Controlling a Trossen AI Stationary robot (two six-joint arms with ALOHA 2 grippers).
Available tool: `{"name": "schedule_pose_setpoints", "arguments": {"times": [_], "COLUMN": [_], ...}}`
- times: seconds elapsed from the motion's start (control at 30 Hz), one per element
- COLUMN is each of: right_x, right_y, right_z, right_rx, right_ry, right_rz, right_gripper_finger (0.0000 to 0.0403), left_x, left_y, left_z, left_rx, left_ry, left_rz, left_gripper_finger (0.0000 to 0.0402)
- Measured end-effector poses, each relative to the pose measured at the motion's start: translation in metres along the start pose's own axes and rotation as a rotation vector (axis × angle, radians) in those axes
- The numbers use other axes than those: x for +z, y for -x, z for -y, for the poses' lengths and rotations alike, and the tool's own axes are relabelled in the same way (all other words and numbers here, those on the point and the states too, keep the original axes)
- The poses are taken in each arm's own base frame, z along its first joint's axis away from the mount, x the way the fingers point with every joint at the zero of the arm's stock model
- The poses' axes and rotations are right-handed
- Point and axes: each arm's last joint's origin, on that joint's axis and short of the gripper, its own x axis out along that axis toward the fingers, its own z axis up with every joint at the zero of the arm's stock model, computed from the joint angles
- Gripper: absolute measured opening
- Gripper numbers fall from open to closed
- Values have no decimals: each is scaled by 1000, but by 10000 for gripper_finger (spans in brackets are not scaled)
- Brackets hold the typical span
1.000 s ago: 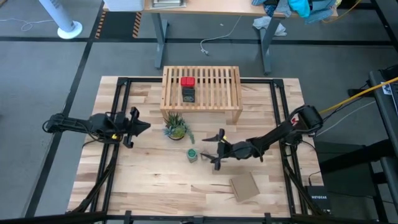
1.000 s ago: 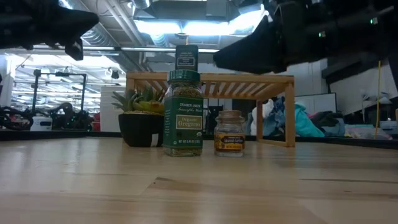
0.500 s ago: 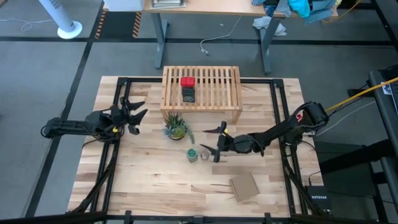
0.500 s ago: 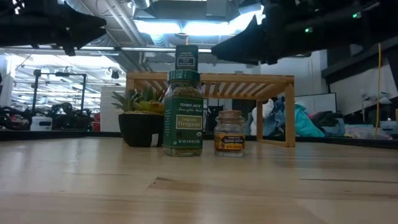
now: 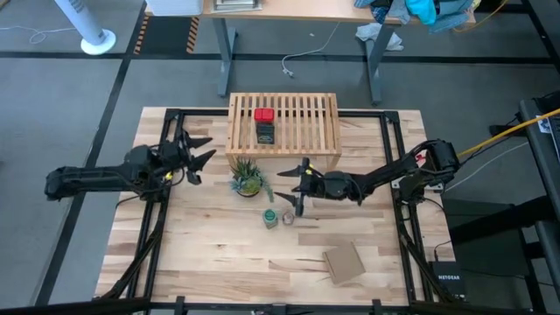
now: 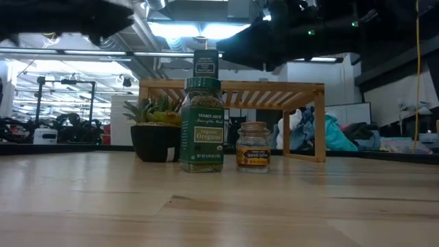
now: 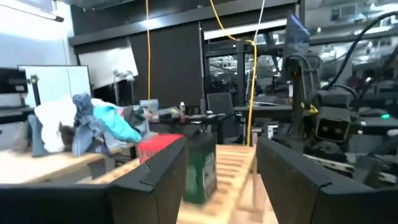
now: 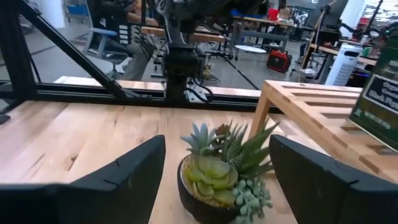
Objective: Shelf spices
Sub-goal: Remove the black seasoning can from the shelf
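Right gripper [image 5: 293,185], fingers spread and empty, hovers mid-frame above the green-capped jar [image 5: 270,218]; left gripper [image 5: 199,150], seemingly parted, mid-left.

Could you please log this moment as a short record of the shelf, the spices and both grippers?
shelf: at the table's far edge
on shelf: red tin, dark tin
on table: green-capped jar, small brown jar beside it
plant: in front of the shelf
cardboard: near the front edge
left gripper: open, left of the shelf
right gripper: open, above the jars
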Motion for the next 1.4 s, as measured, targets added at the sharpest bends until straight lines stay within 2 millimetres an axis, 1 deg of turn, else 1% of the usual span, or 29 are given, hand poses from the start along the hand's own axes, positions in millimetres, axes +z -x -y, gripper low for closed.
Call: {"name": "schedule_pose_setpoints", "arguments": {"times": [0.1,0.23,0.33,0.47,0.6,0.7,0.83,0.93,1.1,1.27,1.4], "right_x": [-1,-4,-4,-5,-8,-11,-12,-13,-14,-14,-14], "right_y": [0,0,0,0,0,1,0,-2,-4,-5,-5], "right_z": [0,-1,0,0,-1,0,4,11,20,25,26], "right_rx": [3,2,0,-1,-8,-37,-53,-58,-19,-1,4], "right_ry": [11,27,49,50,69,92,95,91,72,50,48], "right_rz": [-12,-39,-46,-49,-89,-118,-131,-132,-128,-124,-123], "right_gripper_finger": [291,291,291,291,291,291,291,291,291,291,291], "left_x": [13,22,25,21,3,-7,-12,-12,-10,-12,-22], "left_y": [-16,-41,-63,-89,-106,-111,-109,-106,-99,-94,-92], "left_z": [-2,-5,-13,-30,-50,-65,-82,-91,-104,-119,-132], "left_rx": [9,27,75,122,71,91,106,25,-115,-147,-170], "left_ry": [-35,-99,-131,-127,-102,-92,-87,-88,-50,-30,14], "left_rz": [-40,-100,-150,-234,-364,-415,-442,-427,-393,-387,-406], "left_gripper_finger": [186,186,186,186,186,186,186,186,186,186,186]}}
